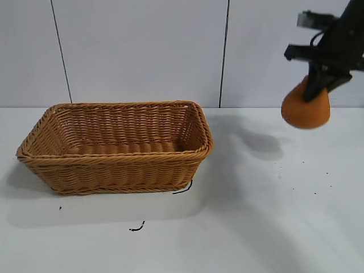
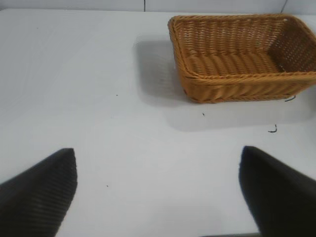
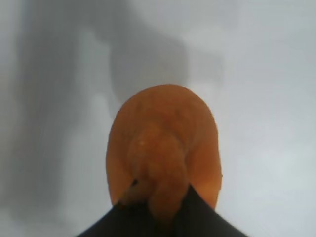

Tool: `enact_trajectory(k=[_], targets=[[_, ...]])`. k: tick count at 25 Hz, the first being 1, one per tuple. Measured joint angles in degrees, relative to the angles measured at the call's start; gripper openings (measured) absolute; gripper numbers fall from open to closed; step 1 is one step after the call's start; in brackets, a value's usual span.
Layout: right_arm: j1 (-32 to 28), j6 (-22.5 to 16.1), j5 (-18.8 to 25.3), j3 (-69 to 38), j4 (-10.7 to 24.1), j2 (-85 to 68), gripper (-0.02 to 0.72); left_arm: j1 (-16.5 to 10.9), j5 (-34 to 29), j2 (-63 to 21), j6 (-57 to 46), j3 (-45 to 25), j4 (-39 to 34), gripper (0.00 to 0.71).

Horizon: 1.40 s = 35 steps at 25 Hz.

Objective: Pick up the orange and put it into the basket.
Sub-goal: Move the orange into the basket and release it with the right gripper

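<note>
Orange (image 1: pixel 306 109) hanging knob-up from right pincer (image 1: pixel 314 91), long axis vertical

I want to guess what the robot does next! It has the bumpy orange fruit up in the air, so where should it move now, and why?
Probably sideways toward the tan woven wicker basket. The right claw is shut on the knob of the dull orange, rough-skinned fruit, which hangs clear of the white table, off to the basket's right in the exterior view. The basket looks empty, so carrying it over the braided rim seems the sensible next bit.
</note>
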<state>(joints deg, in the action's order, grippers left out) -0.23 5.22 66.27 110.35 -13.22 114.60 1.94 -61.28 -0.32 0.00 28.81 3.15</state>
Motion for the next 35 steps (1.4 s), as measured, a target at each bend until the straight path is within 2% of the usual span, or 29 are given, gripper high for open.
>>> enact_trajectory(k=[4, 10, 16, 23, 30, 32, 33, 35], targets=[[4.09, -0.18, 1.24, 2.54, 0.69, 0.00, 0.015, 0.00, 0.00, 0.00, 0.00, 0.00, 0.00, 0.639], [14.73, -1.25, 0.45, 3.20, 0.73, 0.18, 0.014, 0.00, 0.00, 0.00, 0.00, 0.00, 0.00, 0.639], [27.02, -2.75, -6.87, 3.26, 2.52, 2.88, 0.014, 0.00, 0.00, 0.00, 0.00, 0.00, 0.00, 0.639], [35.39, -3.82, -17.19, 3.30, 3.04, 12.25, 0.014, 0.00, 0.00, 0.00, 0.00, 0.00, 0.00, 0.639], [36.70, -5.22, -18.22, 3.30, 3.43, 18.93, 0.022, 0.00, 0.00, 0.00, 0.00, 0.00, 0.00, 0.639], [36.70, -5.22, -18.22, 3.30, 3.61, 19.08, 0.090, 0.00, 0.00, 0.00, 0.00, 0.00, 0.00, 0.639], [36.70, -5.22, -18.17, 3.30, 3.67, 19.08, 0.167, 0.00, 0.00, 0.00, 0.00, 0.00, 0.00, 0.639], [36.70, -5.22, -17.85, 3.30, 3.67, 18.82, 0.396, 0.00, 0.00, 0.00, 0.00, 0.00, 0.00, 0.639]])
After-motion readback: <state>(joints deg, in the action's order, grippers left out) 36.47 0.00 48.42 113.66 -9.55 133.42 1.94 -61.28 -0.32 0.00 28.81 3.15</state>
